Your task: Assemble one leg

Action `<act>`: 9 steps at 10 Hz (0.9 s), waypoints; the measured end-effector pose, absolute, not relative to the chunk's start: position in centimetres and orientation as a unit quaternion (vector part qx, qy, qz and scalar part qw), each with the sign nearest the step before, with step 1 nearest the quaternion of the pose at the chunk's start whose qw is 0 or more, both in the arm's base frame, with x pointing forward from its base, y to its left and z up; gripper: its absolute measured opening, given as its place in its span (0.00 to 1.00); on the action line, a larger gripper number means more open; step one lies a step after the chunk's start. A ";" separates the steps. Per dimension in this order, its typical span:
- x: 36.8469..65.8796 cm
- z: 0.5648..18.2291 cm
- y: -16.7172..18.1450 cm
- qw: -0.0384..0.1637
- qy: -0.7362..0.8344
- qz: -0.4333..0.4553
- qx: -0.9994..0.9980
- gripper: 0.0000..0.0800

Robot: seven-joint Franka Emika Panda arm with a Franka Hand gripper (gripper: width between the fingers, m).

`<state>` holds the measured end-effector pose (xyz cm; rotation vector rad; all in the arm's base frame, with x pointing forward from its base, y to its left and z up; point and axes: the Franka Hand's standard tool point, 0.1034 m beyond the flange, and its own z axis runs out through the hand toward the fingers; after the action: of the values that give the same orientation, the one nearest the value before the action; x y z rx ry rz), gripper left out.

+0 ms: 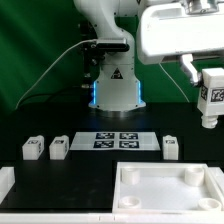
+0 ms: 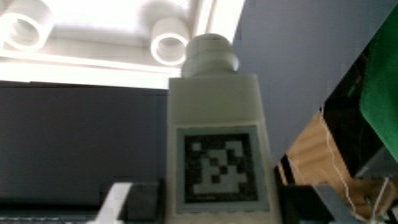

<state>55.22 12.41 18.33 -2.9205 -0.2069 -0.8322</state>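
My gripper [image 1: 203,80] is shut on one leg [image 1: 210,97], a white block with a black-and-white tag, and holds it high in the air at the exterior view's right. In the wrist view the leg [image 2: 217,120] stands between my fingers [image 2: 135,203], tag facing the camera and its round peg pointing away from the gripper [image 2: 221,208]. Three more legs lie on the black table: two at the exterior view's left [image 1: 33,148] [image 1: 59,148] and one at the right [image 1: 171,148]. The held leg hangs well above that right one.
The marker board [image 1: 116,139] lies in the middle in front of the robot base [image 1: 116,90]. A large white tray with round corner sockets [image 1: 205,195] fills the front right; its sockets also show in the wrist view [image 2: 169,45]. A white part [image 1: 5,182] sits at the front left.
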 end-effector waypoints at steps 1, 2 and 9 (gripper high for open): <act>55.5 18.4 12.2 0.047 -0.065 -0.260 -0.962 0.37; 55.7 18.6 12.3 0.048 -0.062 -0.264 -0.961 0.37; 59.7 16.1 11.7 0.042 -0.082 -0.308 -0.947 0.37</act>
<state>59.66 11.67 16.07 -2.8976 -0.2524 -0.9420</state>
